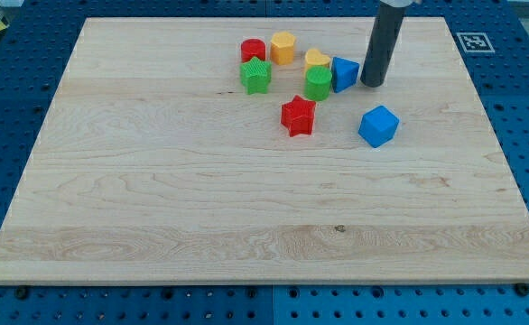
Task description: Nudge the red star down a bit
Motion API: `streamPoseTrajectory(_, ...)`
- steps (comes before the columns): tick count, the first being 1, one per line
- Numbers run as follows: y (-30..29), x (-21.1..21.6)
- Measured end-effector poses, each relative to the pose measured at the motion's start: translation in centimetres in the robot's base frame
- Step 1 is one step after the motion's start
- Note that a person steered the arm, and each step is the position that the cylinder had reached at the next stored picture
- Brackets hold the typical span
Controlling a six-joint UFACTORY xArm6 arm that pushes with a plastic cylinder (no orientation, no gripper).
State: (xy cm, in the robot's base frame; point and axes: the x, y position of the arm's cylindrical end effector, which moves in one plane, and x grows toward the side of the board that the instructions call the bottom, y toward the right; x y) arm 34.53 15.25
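Near the board's upper middle sits the red star (298,116), one of two reds (the other a cylinder (253,50)). Around the star: two greens (256,76) (318,84), two yellows (283,47) (316,60), two blues (344,73) (378,125). My tip (372,85), a bare fingerless rod, stands to the star's upper right, just beside one blue.

You saw the rod (384,41) cut off at the view's top; the green block (318,84) half hid the yellow block (316,59).

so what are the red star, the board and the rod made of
Red star: probably plastic, matte, with fine ridges, perhaps 3D-printed. Board: pale wood, visible grain and plank seams, smooth finish. Rod, my tip: dark, smooth, slight sheen; plastic or metal, can't tell.
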Motion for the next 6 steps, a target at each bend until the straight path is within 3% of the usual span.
streamPoseTrajectory(2, 0.2, -0.4)
streamPoseTrajectory(4, -0.4, 3.7)
streamPoseTrajectory(6, -8.8, 4.9)
